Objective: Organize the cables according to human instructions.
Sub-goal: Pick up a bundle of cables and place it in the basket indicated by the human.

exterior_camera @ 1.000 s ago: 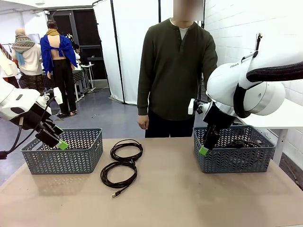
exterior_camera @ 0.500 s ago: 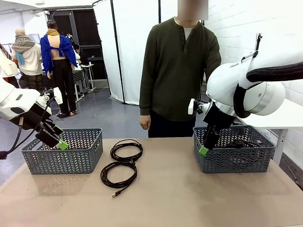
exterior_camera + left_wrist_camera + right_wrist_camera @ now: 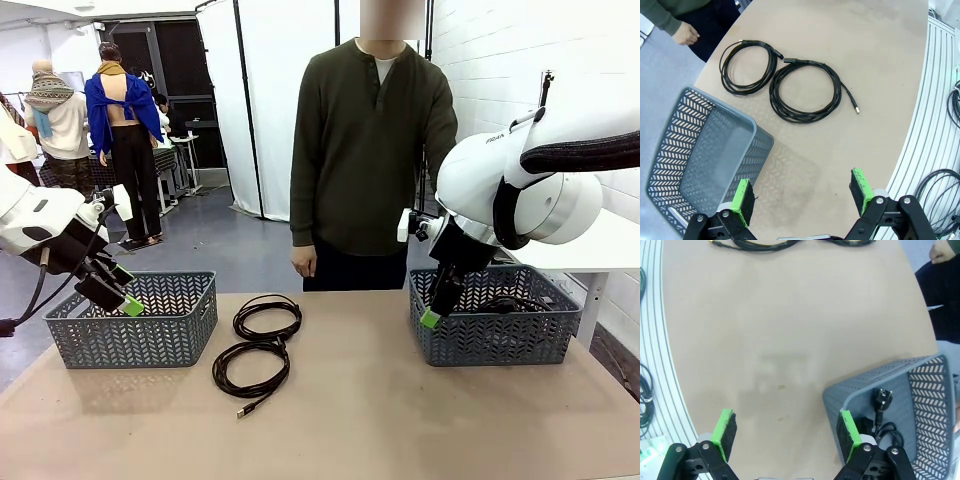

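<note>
Left of the two touching cables point(image 3: 258, 342), the left gripper point(image 3: 801, 181) hovers by a grey basket point(image 3: 130, 330). Right of them, the right gripper point(image 3: 786, 416) hangs by a second basket point(image 3: 500, 335). Both jaws gape, empty.

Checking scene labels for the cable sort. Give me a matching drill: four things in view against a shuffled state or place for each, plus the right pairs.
Things:
1. left basket
2. right basket
3. two coiled cables
4. left pincer

States or places:
A. jaws wide apart, gripping nothing
B. on the bare tabletop, between the baskets
C. empty
D. has a black cord with plug inside

Pairs: 1-C, 2-D, 3-B, 4-A
</note>
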Motion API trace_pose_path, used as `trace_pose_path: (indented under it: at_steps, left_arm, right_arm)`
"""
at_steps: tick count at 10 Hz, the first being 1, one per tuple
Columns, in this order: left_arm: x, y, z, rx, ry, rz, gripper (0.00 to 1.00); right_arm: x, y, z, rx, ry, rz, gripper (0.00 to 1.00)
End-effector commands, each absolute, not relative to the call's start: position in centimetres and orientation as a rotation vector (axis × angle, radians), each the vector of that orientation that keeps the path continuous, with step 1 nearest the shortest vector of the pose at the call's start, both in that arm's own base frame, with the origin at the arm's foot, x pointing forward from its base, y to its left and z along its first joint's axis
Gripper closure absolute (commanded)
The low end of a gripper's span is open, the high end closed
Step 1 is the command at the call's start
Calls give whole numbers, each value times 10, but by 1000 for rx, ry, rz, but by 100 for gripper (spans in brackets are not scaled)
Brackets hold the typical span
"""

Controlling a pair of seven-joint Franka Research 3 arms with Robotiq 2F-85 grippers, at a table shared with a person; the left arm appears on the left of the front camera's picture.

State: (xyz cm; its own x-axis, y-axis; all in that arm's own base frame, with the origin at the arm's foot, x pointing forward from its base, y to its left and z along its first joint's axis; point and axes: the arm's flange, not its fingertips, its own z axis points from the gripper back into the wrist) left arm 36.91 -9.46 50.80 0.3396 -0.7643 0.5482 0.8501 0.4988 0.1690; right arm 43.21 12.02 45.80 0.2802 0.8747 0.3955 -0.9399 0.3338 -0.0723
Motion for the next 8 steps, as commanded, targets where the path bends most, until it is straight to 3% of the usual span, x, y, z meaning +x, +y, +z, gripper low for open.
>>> trace_pose_path:
  at_steps: [1, 8]
  left_arm:
    - [370, -92, 508, -177, -628, -1064, 0]
    - [370, -92, 508, -177, -628, -1064, 0]
  right_arm:
    - [432, 133, 460, 188, -378, 1219, 0]
    - [445, 262, 457, 273, -188, 824, 0]
